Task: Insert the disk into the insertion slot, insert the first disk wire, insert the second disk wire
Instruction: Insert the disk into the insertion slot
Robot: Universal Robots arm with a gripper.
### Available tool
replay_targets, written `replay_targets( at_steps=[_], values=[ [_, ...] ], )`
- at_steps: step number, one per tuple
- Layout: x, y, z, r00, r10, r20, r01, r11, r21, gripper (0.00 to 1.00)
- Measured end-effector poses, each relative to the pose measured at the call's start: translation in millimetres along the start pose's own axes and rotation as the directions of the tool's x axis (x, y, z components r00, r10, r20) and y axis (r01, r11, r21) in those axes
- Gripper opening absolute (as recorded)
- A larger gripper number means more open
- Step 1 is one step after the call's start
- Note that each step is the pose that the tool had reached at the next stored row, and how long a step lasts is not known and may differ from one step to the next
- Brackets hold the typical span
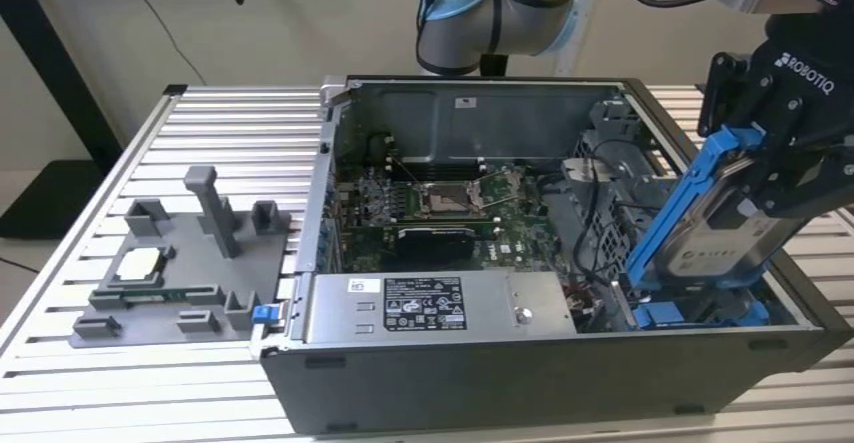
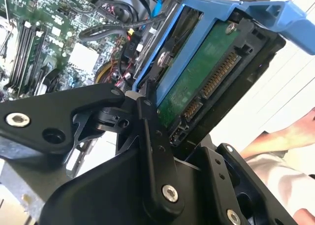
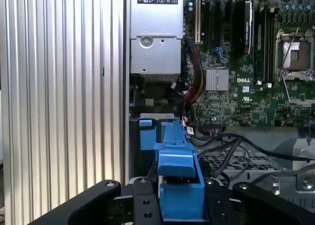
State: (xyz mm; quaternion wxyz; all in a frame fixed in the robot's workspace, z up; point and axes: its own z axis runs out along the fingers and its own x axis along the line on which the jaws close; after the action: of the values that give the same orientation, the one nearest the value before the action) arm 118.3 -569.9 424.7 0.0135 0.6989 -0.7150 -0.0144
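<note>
The disk (image 1: 731, 235), clipped in its blue carrier, is held clamped in the gripper (image 1: 771, 163) and is tilted steeply over the exterior view's right end of the open computer case (image 1: 534, 383), its lower end close to the blue-tabbed insertion slot (image 1: 694, 313)

The arm (image 1: 514, 8) is silver with pale blue joint caps and a black cable (image 1: 654, 1). The matte black claw (image 1: 771, 158) bears white lettering, and silver screws (image 2: 170, 193) stud its linked fingers (image 2: 152, 151).
</note>
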Motion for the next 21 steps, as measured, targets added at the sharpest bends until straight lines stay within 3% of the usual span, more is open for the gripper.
replay_targets(
  at_steps=[21],
  values=[
    [1.0, -1.9, 20.9, 0.9997, 0.024, 0.0051, -0.024, 0.9997, -0.0001, 0.0]
  ],
)
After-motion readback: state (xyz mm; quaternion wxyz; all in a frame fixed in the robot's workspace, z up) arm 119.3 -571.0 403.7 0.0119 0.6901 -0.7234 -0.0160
